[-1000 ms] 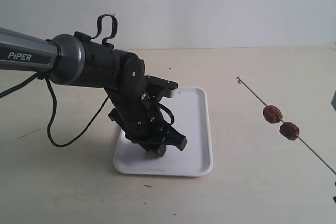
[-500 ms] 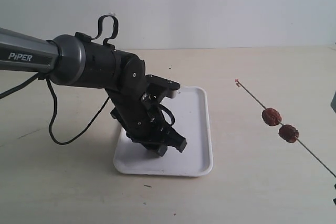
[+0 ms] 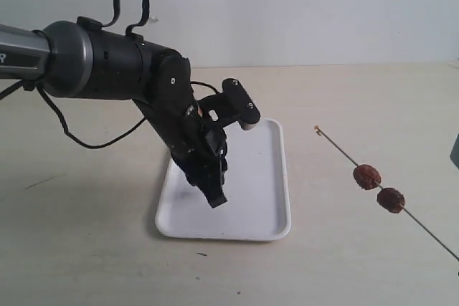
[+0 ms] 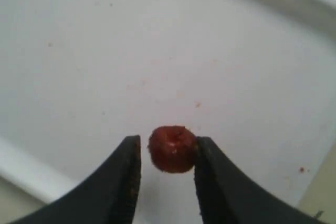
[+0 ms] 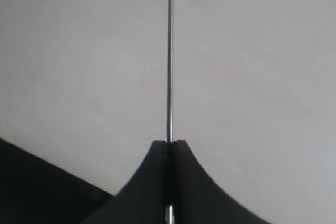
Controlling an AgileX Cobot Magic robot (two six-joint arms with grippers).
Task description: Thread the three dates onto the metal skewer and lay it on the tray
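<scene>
Third date: sits between the fingers of the left gripper above the white floor of the tray. One finger touches it; a thin sliver of white shows on the other side. It reads as pinched with the jaws partly closed, but the grip looks shallow and near the fingertips.

Two threaded dates: already on the metal skewer, side by side on its middle stretch, well to the right of the tray and above the tabletop.

Right gripper: jaws pressed together on the skewer's rear end, with the rod running straight out from between them.

Handling note for this step:
- Carry the date across to the free tip without squeezing harder.
- Turn a fleshy face square to the point.
- Keep the rod steady and level, then push along its axis. An off-centre push will probably roll the date out of the fingertips.

Changes against a second ago:
- The left gripper has lifted off the tray's near end and rolled at the wrist, so it now shows edge-on instead of broadside.
- The skewer has shifted slightly at the same height, its tip has edged towards the tray, and both dates have moved with it.
</scene>
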